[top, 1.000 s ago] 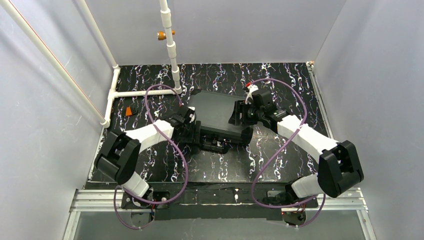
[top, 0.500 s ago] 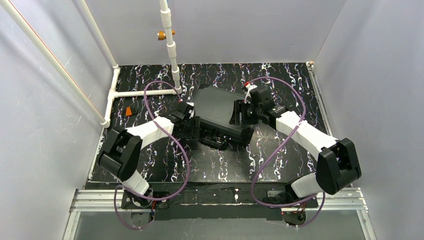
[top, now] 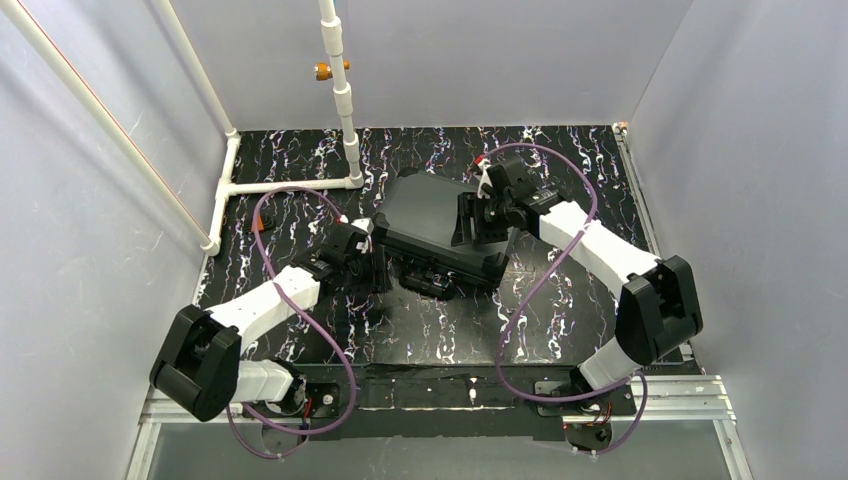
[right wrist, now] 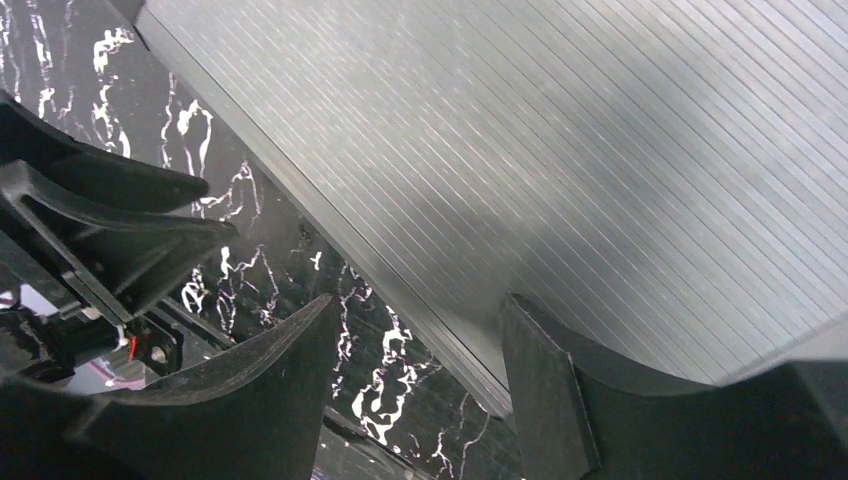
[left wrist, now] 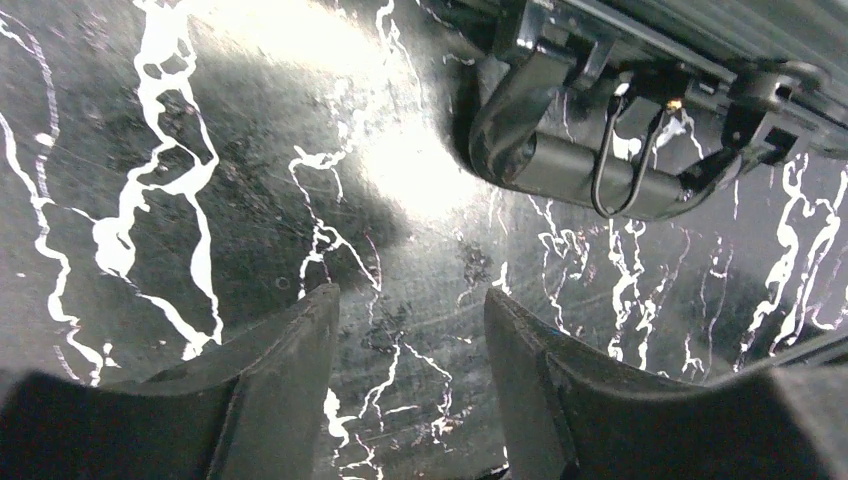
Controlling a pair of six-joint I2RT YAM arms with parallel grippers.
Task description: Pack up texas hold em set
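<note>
The texas hold em set is a black hard case (top: 435, 215), closed and lying askew mid-table, its ribbed lid (right wrist: 600, 150) up. Its front handle (top: 430, 282) faces the near side and shows as a black handle (left wrist: 590, 165) in the left wrist view. My left gripper (top: 378, 266) (left wrist: 410, 310) hovers open over bare tabletop, just left of the handle, with nothing between its fingers. At the case's right edge my right gripper (top: 470, 222) (right wrist: 415, 320) is open, one finger over the lid and the other over the table. Chips, cards and discs are hidden.
The table (top: 420, 340) is black marble-patterned. A white pipe frame (top: 290, 185) lies at the back left, with an upright pipe (top: 340, 90) behind the case. Grey walls close in three sides. Purple cables (top: 300, 300) loop beside both arms.
My left arm has swung out to the left and its gripper has drawn off the case's left corner, jaws a little narrower. The case has turned slightly. My right gripper shifted toward the back left.
</note>
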